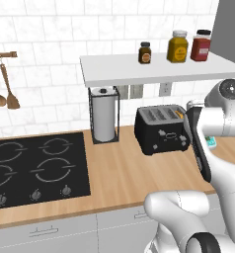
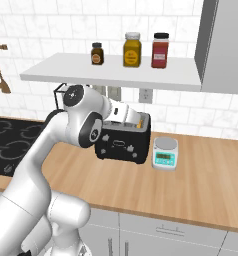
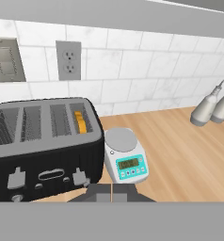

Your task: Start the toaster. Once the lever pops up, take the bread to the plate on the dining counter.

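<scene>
Left base view: a black, boxy four-slot toaster [image 1: 160,129] with grey slot tops stands on the light-wood wall counter [image 1: 124,173], just right of a white paper-towel roll in a black wire holder [image 1: 104,114]. A sliver of orange-tan bread [image 1: 179,114] shows in the slot farthest right. A black glass cooktop [image 1: 35,168] is set into the counter at left, with two wooden spoons [image 1: 5,91] hanging on the tiled wall above it. A white shelf [image 1: 159,69] over the toaster carries a small brown jar [image 1: 145,52], a yellow jar [image 1: 177,46] and a red jar [image 1: 201,45]. The white robot arm [image 1: 215,128] rises at right, partly covering the toaster's right end.

Right base view: the arm's upper joints cross in front of the toaster's left half, with the hand reaching over its top. A small white kitchen scale with a teal display [image 2: 165,152] sits just right of the toaster on the counter. The three jars stand on the shelf above.

Hand view: the gripper [image 3: 112,192] hovers above and in front of the toaster, its dark finger tips pressed together with nothing between them. The bread slice stands upright in the toaster's rightmost slot; the other three slots are bare wire. The scale sits just beside the toaster's right end. Two grey bottles [image 3: 212,108] stand further right, and a white wall outlet [image 3: 68,60] is on the tiles behind.
</scene>
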Robot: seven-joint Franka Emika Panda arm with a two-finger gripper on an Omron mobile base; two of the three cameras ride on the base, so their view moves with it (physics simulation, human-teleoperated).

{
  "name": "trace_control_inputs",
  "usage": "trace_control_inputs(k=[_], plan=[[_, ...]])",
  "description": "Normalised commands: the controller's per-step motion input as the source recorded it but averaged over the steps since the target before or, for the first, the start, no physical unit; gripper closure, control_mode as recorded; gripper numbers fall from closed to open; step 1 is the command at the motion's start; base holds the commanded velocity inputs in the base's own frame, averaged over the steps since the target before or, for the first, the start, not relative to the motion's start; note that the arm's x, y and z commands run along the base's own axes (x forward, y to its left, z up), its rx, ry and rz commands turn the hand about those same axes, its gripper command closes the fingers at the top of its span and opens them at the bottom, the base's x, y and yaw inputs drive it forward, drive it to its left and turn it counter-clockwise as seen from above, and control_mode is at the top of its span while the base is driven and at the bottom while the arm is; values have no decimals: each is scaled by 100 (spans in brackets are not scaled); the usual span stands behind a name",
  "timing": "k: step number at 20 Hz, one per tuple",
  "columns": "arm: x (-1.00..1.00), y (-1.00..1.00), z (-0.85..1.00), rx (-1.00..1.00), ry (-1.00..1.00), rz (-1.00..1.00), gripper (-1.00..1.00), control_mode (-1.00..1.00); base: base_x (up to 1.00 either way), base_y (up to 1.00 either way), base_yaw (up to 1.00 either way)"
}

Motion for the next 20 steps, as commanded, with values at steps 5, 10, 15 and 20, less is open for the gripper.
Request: trace_control_inputs(k=[5, 10, 15, 20], plan=[[0, 0, 0, 0, 0, 0, 100, -100, 0, 0, 0], [0, 0, 0, 0, 0, 0, 100, -100, 0, 0, 0], [0, 0, 0, 0, 0, 0, 100, -100, 0, 0, 0], [0, 0, 0, 0, 0, 0, 100, -100, 0, 0, 0]])
